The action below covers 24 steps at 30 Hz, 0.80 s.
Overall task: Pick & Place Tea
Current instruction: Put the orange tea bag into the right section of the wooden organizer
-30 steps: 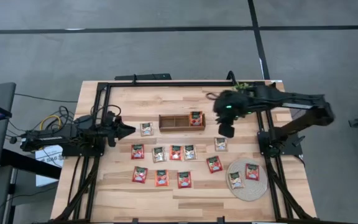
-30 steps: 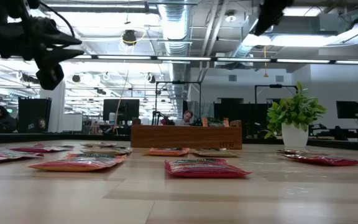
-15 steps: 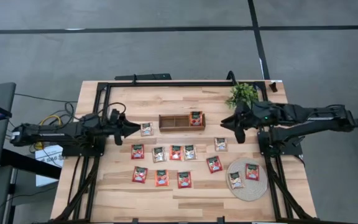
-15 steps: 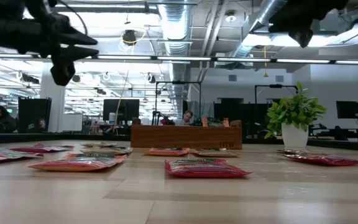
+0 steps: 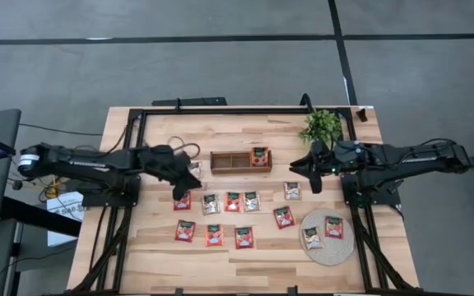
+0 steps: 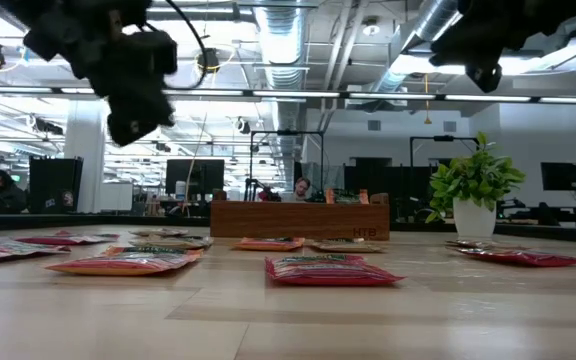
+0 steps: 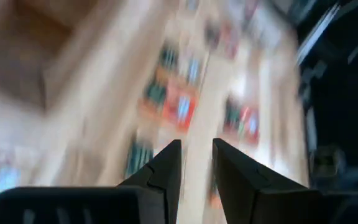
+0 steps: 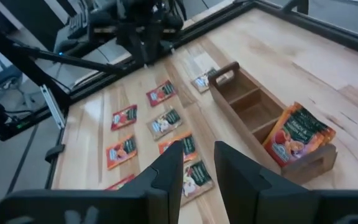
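Observation:
Several small red and pale tea sachets [image 5: 233, 201] lie flat on the wooden table. One red sachet [image 5: 259, 156] leans in the right compartment of the wooden tray [image 5: 229, 161], also clear in the right wrist view [image 8: 297, 134]. Two sachets [image 5: 333, 226] lie on the round woven mat [image 5: 323, 251]. My left gripper [image 5: 179, 187] hangs above the left end of the upper row, over a red sachet [image 5: 182, 201], fingers [image 7: 166, 163] almost together, holding nothing. My right gripper [image 5: 307, 164] hovers right of the tray, above the table, partly open and empty [image 8: 197, 146].
A potted green plant [image 5: 322, 125] stands at the far right corner, close behind my right arm. Black frame rails [image 5: 220, 109] run along the table's far and side edges. Bare wood lies near the far left corner [image 5: 167, 136]. In the low view both grippers [image 6: 128, 120] [image 6: 485, 75] hang well above the sachets.
My left gripper has reached toward the table's right and near edge and tipped downward, now over the left sachets. My right gripper has drawn back from the tray toward the table's right edge and levelled out. No sachet has moved.

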Each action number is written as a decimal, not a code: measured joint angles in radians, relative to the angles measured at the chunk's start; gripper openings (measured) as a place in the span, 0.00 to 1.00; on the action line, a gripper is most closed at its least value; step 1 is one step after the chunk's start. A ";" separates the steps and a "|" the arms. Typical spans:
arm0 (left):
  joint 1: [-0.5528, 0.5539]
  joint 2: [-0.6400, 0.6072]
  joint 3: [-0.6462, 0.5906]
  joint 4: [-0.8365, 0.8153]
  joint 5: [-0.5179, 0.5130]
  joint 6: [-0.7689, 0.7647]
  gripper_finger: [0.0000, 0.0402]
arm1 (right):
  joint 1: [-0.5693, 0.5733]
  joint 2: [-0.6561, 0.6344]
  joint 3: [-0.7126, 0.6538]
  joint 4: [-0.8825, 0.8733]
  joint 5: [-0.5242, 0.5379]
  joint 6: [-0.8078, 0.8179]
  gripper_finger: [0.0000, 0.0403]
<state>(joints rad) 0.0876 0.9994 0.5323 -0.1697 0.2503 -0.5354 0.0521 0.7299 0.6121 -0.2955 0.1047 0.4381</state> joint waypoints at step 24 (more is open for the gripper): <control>-0.332 0.436 0.272 -0.184 -0.046 0.074 0.21 | 0.000 0.108 0.000 -0.003 -0.002 -0.002 0.21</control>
<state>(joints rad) -0.2448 1.4350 0.8046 -0.3540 0.2042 -0.4609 0.0521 0.8379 0.6125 -0.2989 0.1024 0.4360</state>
